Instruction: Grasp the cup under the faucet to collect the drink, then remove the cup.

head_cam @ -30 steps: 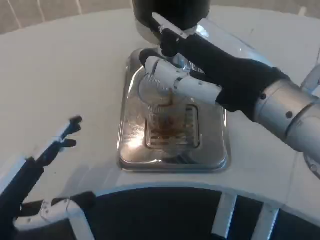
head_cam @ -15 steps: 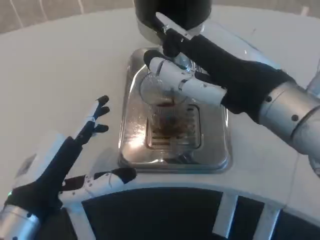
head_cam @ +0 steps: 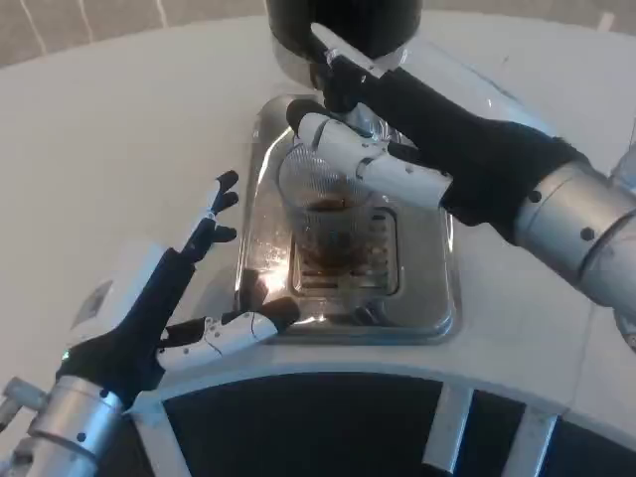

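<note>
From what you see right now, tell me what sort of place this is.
Probably a drinks station set up on a white table: a dark dispenser stands over a shiny metal drip tray, and a clear cup holding brown drink sits on the tray's grate.

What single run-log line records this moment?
right hand: on faucet lever | cup: on drip tray, holding brown drink | left hand: open, beside tray

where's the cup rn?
Head view, centre: the cup stands on the steel drip tray under the faucet, the right robot hand at its rim.
</note>
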